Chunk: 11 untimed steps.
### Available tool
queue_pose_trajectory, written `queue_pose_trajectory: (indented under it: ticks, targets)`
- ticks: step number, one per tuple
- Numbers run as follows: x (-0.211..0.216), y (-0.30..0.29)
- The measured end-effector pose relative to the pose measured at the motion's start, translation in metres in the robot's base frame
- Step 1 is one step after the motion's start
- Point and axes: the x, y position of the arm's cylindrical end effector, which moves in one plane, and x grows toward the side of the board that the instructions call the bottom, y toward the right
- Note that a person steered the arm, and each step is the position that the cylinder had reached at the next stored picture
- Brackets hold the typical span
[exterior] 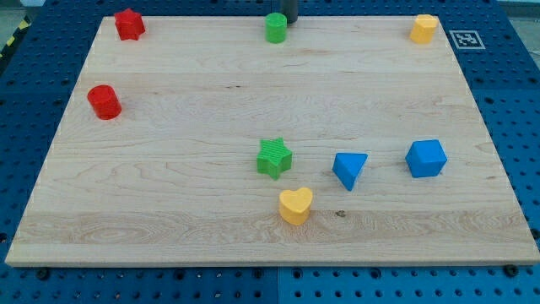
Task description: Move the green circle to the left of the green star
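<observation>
The green circle is a round block at the board's top edge, near the middle. The green star lies well below it, near the board's centre-bottom. My tip is the dark rod's lower end at the view's top; it stands just right of the green circle, close to or touching it. Only the rod's last short piece shows.
A red star-like block is at top left and a red cylinder at left. A yellow block is at top right. A yellow heart, blue triangle and blue cube lie near the green star. The wooden board rests on blue pegboard.
</observation>
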Motion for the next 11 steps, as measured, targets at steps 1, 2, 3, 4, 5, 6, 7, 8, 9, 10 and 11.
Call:
queue_pose_trajectory:
  ticks: [1, 2, 3, 4, 5, 6, 7, 8, 9, 10, 11]
  targets:
    - [0.003, 0.000]
    - [0.011, 0.000]
    - [0.021, 0.000]
    - [0.029, -0.003]
    - [0.029, -0.008]
    - [0.029, -0.027]
    - [0.030, -0.042]
    - [0.034, -0.044]
    - [0.040, -0.047]
    - [0.049, -0.053]
    - [0.057, -0.060]
